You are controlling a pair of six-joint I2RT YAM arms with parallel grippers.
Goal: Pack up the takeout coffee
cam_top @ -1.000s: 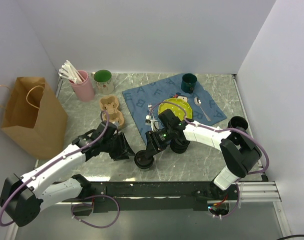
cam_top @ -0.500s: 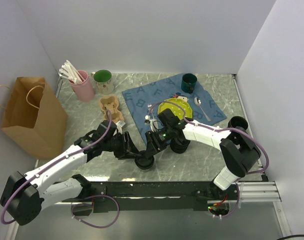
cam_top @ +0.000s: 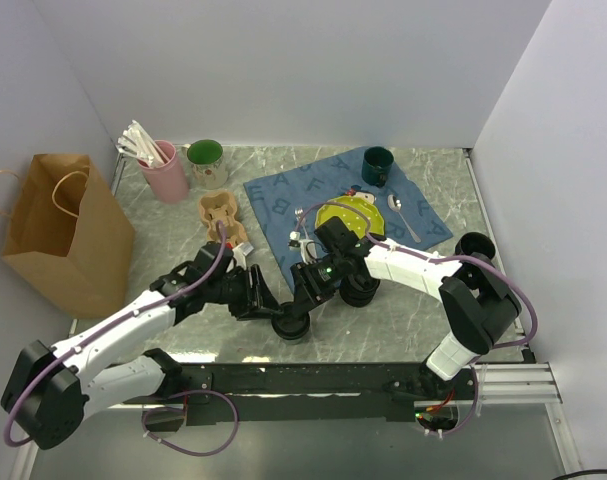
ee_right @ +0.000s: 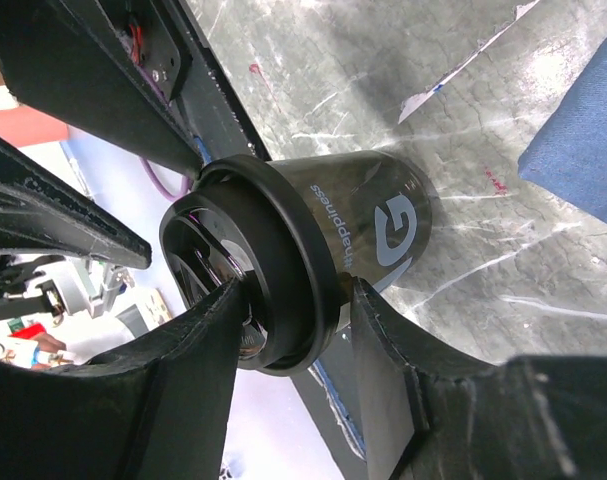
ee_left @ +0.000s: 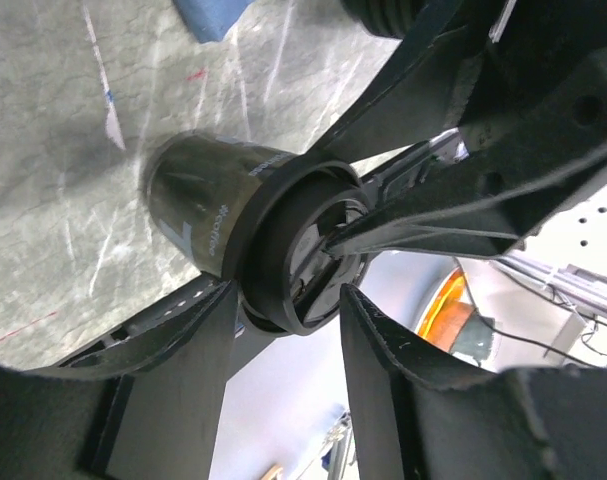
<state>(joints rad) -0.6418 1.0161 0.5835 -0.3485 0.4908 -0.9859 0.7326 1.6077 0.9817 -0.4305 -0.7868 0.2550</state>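
One takeout coffee (cam_top: 291,326), a black cup with a black lid and white lettering, stands near the table's front edge. My right gripper (cam_top: 305,300) comes from the right and is shut on its lid; in the right wrist view the fingers (ee_right: 295,290) pinch the lid rim (ee_right: 283,300). My left gripper (cam_top: 268,305) reaches in from the left. Its fingers (ee_left: 288,300) stand apart on either side of the lid's edge (ee_left: 283,250), open. A second takeout coffee (cam_top: 359,292), black and ribbed, stands partly hidden under my right arm.
A tan cup carrier (cam_top: 223,220) lies behind my left arm. A brown paper bag (cam_top: 58,230) stands at the left. A pink cup of utensils (cam_top: 161,168) and a green mug (cam_top: 205,155) are at the back. On the blue cloth (cam_top: 283,195) are a yellow plate (cam_top: 343,214), a spoon (cam_top: 401,215) and a dark green mug (cam_top: 377,165).
My left gripper has moved right, up to the cup that my right gripper holds, and its fingers have spread a little. The right arm and cup have barely moved.
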